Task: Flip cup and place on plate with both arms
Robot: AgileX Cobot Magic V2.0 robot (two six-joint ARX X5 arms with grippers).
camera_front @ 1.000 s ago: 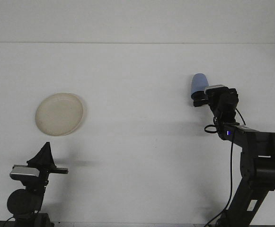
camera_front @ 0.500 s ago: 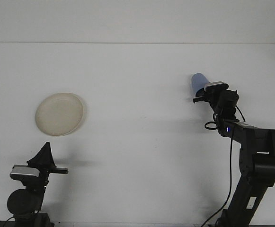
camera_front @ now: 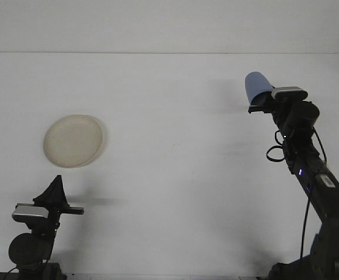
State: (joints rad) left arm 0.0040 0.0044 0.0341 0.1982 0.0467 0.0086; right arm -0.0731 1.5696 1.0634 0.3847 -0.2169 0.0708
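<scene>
Cup (camera_front: pixel 255 87), a blue one, is up in the air at the right side of the scene, gripped at its lower end by the right gripper (camera_front: pixel 260 105) and tilted so that its rounded closed end points up and to the left. The fingers of that gripper are closed on the cup's lower part, which they partly hide, so its rim cannot be made out. Behind the gripper the right arm (camera_front: pixel 309 169) rises steeply from the bottom right corner, with a small grey camera block on its wrist, a black cable looping beside it and a small blue light lit on one link. Well apart from the cup, on the left half of the white table (camera_front: pixel 169 175), a round cream plate (camera_front: pixel 73 140) lies flat with nothing on it. Below the plate, near the bottom left corner, the left gripper (camera_front: pixel 56 189) sits low on its folded arm, pointing up toward the plate without touching it; its dark fingers come together into a single point, so they look pressed closed with nothing between them. A faint shadow lies on the table just to the right of that gripper.
</scene>
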